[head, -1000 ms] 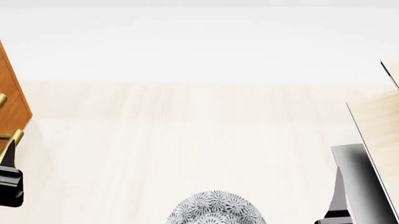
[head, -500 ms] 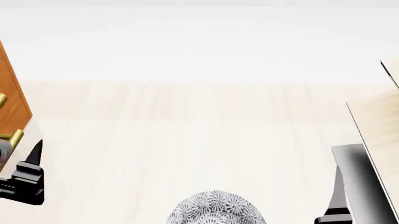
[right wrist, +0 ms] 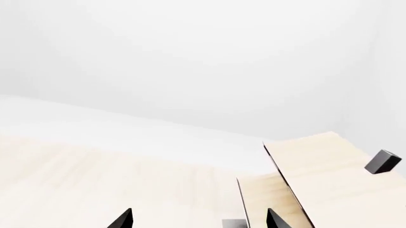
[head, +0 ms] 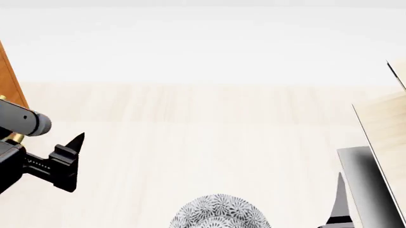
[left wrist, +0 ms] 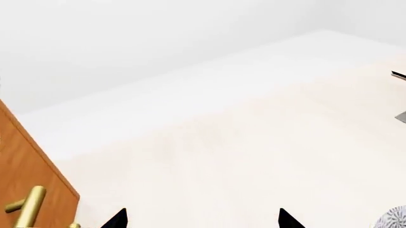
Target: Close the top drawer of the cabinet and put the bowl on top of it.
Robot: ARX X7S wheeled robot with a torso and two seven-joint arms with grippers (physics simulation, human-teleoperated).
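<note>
Floor (head: 209,142) of pale wood fills most of the head view, meeting a white wall at the far side. At the left edge stands a narrow strip of the orange-brown cabinet (head: 9,80), with a brass handle (head: 13,138) showing just below a grey arm segment. In the left wrist view the same cabinet (left wrist: 28,175) appears as a wooden face with a brass bar handle (left wrist: 28,208); too little shows to tell whether the top drawer is shut. The left gripper (left wrist: 201,219) hangs beside the cabinet, away from the handle, its two black fingertips (left wrist: 117,219) spread well apart and holding nothing. The bowl (head: 219,212), white with a dense grey floral pattern, sits on the floor at the bottom middle of the head view, well apart from both grippers. The right gripper (right wrist: 198,219) is low at the right, its two black tips also apart and empty. Beside it stands a pale plywood structure (head: 387,128) with dark edges, seen in the right wrist view as stepped light panels (right wrist: 317,180).
</note>
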